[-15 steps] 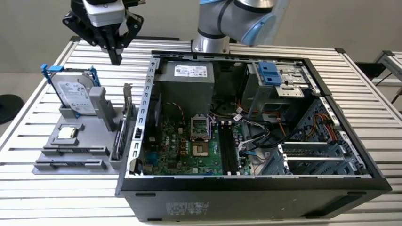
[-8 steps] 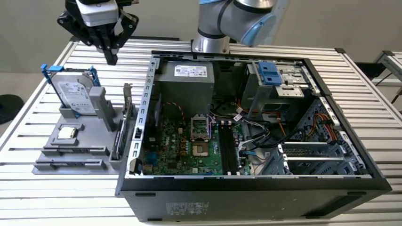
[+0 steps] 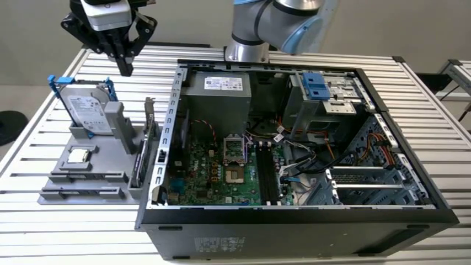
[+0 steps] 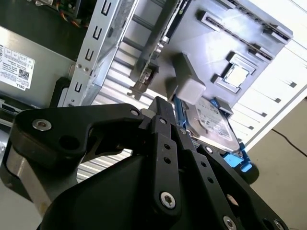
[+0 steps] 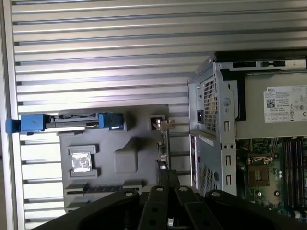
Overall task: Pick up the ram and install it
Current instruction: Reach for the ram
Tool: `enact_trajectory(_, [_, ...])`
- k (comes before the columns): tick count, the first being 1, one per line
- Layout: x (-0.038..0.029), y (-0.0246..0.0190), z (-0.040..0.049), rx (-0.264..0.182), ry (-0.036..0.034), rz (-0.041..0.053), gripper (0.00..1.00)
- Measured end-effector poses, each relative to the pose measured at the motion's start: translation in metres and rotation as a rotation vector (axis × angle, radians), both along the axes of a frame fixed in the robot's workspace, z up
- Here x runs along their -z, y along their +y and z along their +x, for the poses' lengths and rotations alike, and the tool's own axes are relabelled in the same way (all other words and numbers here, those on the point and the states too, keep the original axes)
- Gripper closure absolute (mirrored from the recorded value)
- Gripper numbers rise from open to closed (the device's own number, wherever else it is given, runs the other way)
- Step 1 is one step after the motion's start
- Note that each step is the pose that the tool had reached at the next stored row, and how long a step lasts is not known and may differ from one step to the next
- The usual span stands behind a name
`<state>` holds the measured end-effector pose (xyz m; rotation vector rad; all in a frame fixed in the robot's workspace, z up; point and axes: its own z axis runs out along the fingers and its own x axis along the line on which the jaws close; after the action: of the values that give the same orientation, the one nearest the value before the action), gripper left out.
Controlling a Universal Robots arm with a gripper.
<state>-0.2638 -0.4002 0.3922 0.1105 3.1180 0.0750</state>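
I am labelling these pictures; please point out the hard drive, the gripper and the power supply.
hard drive point(image 3: 87, 110): exterior view, on its silver labelled face.
gripper point(image 3: 125, 69): exterior view, midway between its fingertips.
power supply point(image 3: 217, 98): exterior view, on its grey side wall.

power supply label point(image 5: 284, 103), hard drive sticker point(image 3: 87, 113), print probably too small to read

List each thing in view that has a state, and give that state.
gripper: shut, empty, over the grey fixture.
hard drive: upright in the fixture.
ram: in its fixture slot, not gripped.
computer case: side open, motherboard exposed.
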Motion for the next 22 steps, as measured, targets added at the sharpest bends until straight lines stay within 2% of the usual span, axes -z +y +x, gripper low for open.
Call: enact_trajectory(22, [0.0002,-0.0001,-0.0182,0.000,0.0000,-0.0001,1.00])
